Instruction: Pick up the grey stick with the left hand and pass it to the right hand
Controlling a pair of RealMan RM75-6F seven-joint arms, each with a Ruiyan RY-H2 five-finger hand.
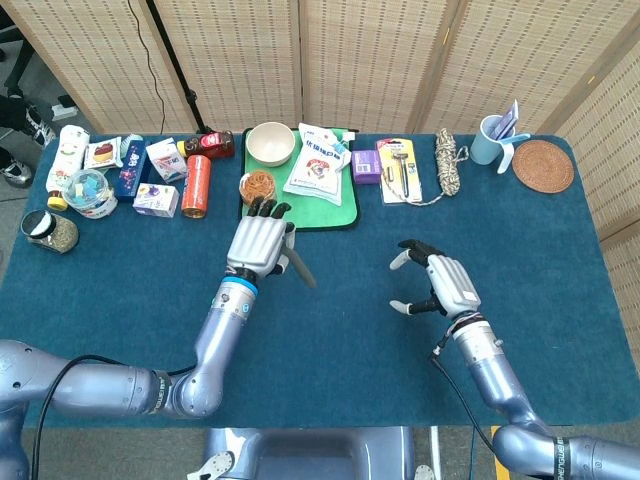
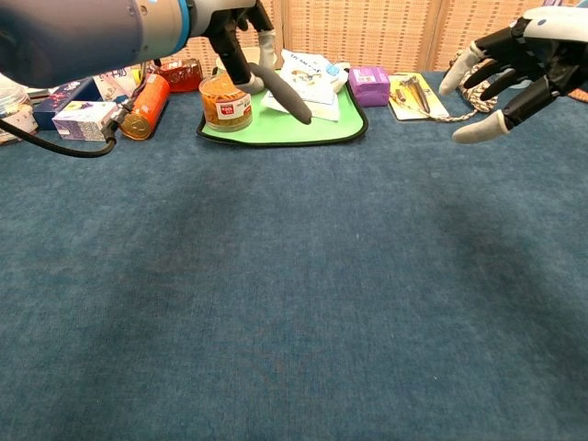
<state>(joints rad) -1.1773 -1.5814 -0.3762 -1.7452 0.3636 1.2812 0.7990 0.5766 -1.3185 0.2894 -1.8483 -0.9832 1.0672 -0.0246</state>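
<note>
Blue table (image 1: 330, 340) w/ green tray (image 1: 335, 212), rope (image 1: 446, 160).

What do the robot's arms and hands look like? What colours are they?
Both arms are smooth, shiny, silvery-blue tubes. The left robot hand has a silver-grey ridged back, black fingers and a bright blue ring at its wrist. The right robot hand has a pale grey back and black fingers with white tips. A thin black cable runs beside each arm.

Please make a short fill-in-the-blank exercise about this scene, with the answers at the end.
1. The grey stick is held by the ____ hand.
2. The right hand holds ____.
3. The white bowl stands on the ____ mat.

Answers: left; nothing; green
</note>
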